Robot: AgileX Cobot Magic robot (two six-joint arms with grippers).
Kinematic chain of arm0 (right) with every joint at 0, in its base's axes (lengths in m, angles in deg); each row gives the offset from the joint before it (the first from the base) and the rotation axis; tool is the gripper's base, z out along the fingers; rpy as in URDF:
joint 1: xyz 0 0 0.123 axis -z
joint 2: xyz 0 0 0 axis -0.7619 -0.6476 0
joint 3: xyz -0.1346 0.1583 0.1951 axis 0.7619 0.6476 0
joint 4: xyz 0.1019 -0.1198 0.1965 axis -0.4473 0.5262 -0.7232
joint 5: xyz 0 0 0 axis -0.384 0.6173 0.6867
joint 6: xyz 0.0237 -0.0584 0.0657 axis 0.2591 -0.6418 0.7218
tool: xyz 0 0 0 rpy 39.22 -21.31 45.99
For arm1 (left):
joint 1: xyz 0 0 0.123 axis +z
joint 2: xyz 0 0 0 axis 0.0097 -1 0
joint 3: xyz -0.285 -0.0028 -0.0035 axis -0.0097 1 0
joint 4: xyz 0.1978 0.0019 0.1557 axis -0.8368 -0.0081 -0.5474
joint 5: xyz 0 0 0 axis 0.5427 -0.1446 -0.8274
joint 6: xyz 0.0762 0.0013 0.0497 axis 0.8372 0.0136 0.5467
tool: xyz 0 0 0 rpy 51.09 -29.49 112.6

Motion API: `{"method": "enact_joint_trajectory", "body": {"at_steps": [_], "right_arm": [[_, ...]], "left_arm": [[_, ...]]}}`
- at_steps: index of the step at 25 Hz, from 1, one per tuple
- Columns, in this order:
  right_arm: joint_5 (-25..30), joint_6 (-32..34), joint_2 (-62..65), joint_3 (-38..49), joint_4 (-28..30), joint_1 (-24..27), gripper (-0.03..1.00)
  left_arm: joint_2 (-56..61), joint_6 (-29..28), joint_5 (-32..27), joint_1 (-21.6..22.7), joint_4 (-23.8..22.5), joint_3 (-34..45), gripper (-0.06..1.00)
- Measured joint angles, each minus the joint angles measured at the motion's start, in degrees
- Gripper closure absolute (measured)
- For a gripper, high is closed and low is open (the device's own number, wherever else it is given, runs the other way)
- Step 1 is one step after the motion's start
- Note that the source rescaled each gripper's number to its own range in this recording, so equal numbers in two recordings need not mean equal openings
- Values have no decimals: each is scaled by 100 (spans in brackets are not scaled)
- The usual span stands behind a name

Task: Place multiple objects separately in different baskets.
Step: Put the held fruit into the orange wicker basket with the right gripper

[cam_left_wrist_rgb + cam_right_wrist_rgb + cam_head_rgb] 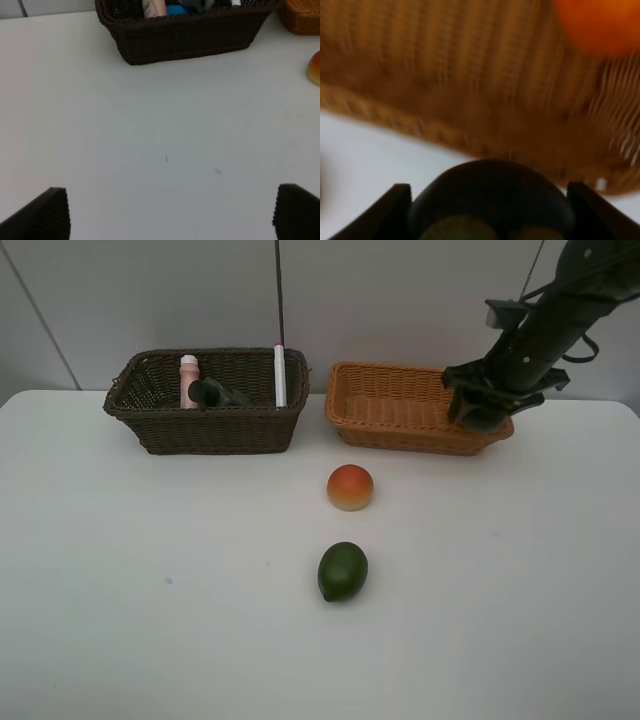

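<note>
Pinching one dark mangosteen, our right tool hangs at the tan basket rim, one orange inside; our left tool is spread. Two fruits lie on the worktop: red-yellow fruit, green fruit.

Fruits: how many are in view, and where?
4: red-yellow fruit and green fruit on the table, orange in the light basket, dark mangosteen in the right gripper. Others may be hidden.

Desk: left basket holds capped bottle, pump bottle, marker; right basket beside it holds the orange, mangosteen in the right jaws over its front-right rim; farther fruit lies before the baskets, nearer fruit before that.
</note>
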Motion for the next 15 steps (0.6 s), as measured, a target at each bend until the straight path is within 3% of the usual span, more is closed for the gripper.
{"method": "enact_joint_trajectory", "body": {"at_steps": [8, 9, 11, 13, 15], "right_arm": [[593, 146, -1196, -2102, -264, 0, 91], [627, 211, -1318, -2256, -264, 0, 78], [649, 282, -1514, -2424, -239, 0, 30], [675, 307, -1610, -2462, -205, 0, 10], [767, 318, -1655, -2463, -135, 0, 3]], "left_arm": [[0, 0, 0, 0, 0, 0, -6], [0, 0, 0, 0, 0, 0, -6], [0, 0, 0, 0, 0, 0, -6], [0, 0, 0, 0, 0, 0, -6], [0, 0, 0, 0, 0, 0, -6]]}}
